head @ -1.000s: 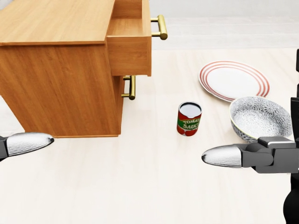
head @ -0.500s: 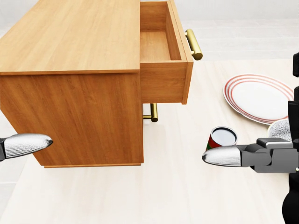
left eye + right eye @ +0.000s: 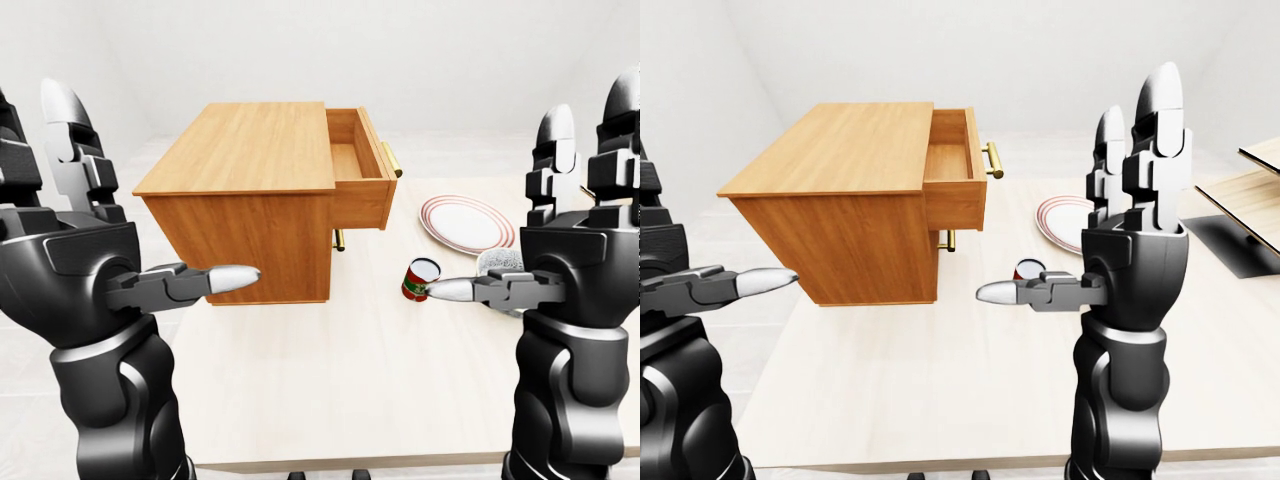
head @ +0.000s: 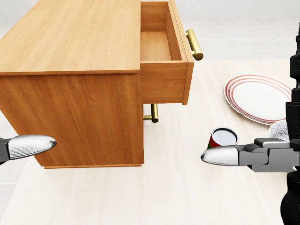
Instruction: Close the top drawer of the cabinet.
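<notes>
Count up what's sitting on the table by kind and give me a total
Cabinet: 1
Plate: 1
Bowl: 1
Tomato sauce can: 1
Wooden rack: 1
Total: 5

Open top drawer, brass handle

Bright, even, diffuse light; renders are sharp throughout, without blur or glare. Only a faint soft shadow lies under the cabinet.
</notes>
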{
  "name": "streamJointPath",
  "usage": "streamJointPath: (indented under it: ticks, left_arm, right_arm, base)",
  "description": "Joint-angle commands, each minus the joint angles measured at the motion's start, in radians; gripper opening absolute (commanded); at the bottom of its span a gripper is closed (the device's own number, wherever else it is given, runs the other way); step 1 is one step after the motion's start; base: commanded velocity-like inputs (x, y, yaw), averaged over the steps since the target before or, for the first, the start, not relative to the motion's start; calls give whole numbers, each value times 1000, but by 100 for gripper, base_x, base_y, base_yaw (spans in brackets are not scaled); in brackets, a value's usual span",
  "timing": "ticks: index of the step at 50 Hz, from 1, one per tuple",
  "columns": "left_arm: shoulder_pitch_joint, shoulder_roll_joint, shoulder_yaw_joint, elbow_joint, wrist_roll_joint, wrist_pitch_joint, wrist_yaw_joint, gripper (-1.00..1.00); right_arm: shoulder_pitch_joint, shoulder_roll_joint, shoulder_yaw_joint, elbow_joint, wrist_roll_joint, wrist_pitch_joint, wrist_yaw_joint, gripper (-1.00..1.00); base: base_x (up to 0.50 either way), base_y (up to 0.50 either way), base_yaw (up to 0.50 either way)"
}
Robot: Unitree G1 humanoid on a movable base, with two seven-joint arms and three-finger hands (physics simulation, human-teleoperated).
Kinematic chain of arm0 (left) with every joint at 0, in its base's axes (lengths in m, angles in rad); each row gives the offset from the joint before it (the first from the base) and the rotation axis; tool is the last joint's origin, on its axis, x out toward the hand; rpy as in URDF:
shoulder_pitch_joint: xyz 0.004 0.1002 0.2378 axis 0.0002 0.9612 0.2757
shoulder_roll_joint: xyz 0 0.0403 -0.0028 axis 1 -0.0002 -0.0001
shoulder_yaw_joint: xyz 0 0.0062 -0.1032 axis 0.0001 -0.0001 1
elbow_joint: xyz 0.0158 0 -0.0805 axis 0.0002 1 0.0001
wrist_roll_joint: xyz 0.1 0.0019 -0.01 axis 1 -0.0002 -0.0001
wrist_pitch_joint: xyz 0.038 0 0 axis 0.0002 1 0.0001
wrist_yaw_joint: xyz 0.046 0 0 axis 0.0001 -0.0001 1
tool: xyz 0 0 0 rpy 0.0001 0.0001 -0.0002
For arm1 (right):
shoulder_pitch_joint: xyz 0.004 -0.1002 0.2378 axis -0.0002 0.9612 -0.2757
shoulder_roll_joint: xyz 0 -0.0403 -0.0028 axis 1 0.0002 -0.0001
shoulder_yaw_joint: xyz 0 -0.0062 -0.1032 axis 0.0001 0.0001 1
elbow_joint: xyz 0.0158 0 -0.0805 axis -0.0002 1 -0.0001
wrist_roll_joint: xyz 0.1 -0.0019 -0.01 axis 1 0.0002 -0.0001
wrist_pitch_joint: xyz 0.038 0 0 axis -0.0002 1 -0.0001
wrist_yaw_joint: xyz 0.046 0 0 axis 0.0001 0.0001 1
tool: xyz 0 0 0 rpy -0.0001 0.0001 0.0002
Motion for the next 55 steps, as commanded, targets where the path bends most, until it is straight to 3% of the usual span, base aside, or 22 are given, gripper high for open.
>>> streamJointPath:
  ticks: [1, 21, 24, 46, 55]
  left_arm:
    - [-2, -3, -3, 0, 10, 0, -8, 100]
    - [-10, -5, -2, -21, -7, 0, -27, 100]
    - [6, 9, -32, 4, 36, 0, -19, 100]
    - [27, -16, -47, 5, 104, 0, -50, 100]
    - [31, -24, -54, 8, 122, 0, -54, 100]
  right_arm:
    - [12, 8, 10, 20, -11, 0, -2, 100]
    - [7, -6, 16, 29, -27, 0, 7, 100]
    - [26, -2, 23, 54, -42, 0, 12, 100]
    - [57, 12, 34, 30, -106, 0, 68, 100]
    - [-18, 22, 39, 203, -86, 0, 62, 100]
  base:
    - [0, 0, 0]
    - [0, 0, 0]
    - [0, 0, 0]
    - [0, 0, 0]
    - [0, 0, 0]
